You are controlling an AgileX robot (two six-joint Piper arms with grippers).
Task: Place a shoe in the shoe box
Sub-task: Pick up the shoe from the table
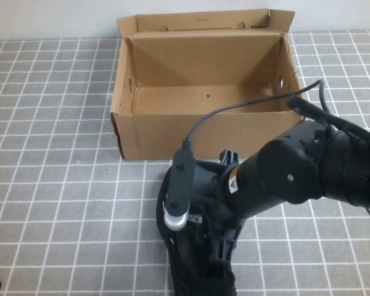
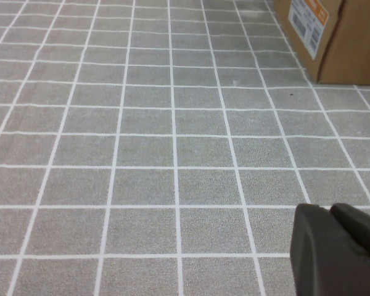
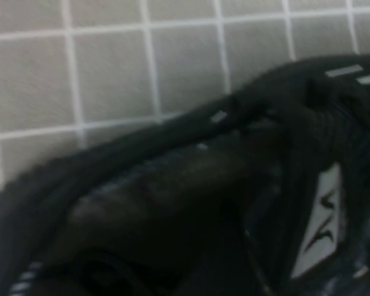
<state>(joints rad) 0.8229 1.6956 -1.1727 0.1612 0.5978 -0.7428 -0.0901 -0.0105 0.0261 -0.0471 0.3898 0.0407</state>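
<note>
Now | right gripper [image 1: 213, 246] jaws spread over black mesh shoe [image 3: 172, 185] | left gripper [image 2: 336, 250] jaws clenched | corrugated shoe box [image 1: 197, 132] beyond

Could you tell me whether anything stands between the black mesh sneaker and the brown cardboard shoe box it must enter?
Nothing visible lies on the tiled strip between the black mesh sneaker and the brown cardboard shoe box. Only the box's near wall must be cleared. The open right gripper sits over the sneaker; the shut left gripper is parked aside.
</note>
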